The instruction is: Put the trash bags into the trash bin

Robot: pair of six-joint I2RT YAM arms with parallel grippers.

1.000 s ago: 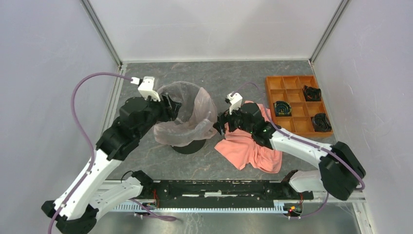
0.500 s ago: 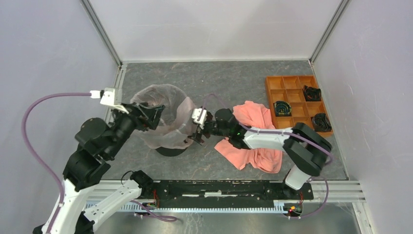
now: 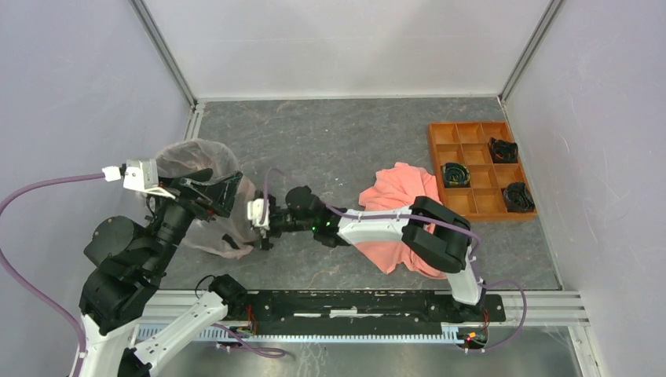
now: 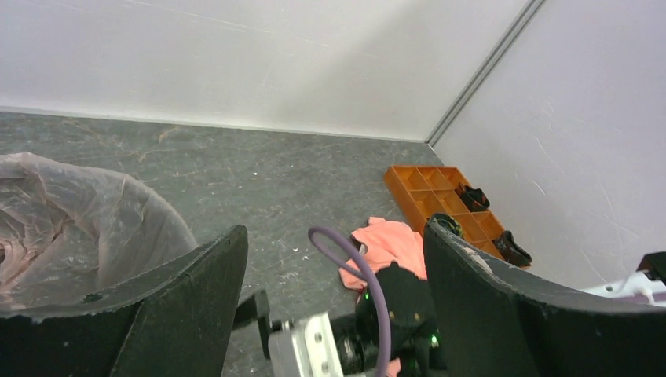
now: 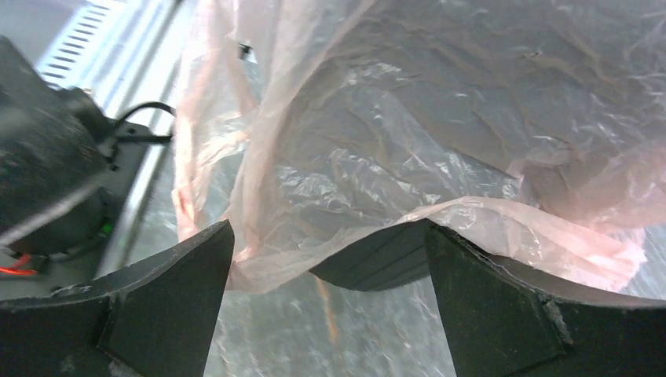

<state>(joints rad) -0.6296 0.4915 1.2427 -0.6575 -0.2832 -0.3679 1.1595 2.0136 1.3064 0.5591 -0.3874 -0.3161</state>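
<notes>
The pale pink trash bag (image 3: pixel 192 161) lines and drapes over the black trash bin, which it mostly hides in the top view. They stand at the table's left. My left gripper (image 3: pixel 218 188) is open above the bag's right side. In the left wrist view the bag (image 4: pixel 71 220) lies beside the left finger, and nothing is between the jaws (image 4: pixel 334 236). My right gripper (image 3: pixel 245 228) reaches far left to the bag's lower right. It is open (image 5: pixel 330 236), and the bag's edge (image 5: pixel 353 157) and a black part of the bin (image 5: pixel 377 263) lie just ahead of its jaws.
A coral-orange cloth (image 3: pixel 400 212) lies at mid-right under the right arm. An orange compartment tray (image 3: pixel 463 169) with dark items sits at the far right. The left wall and corner post stand close behind the bag.
The bin with its bag has shifted from the table's middle to the left. Both arms moved left with it, and the right arm is now stretched far out.
</notes>
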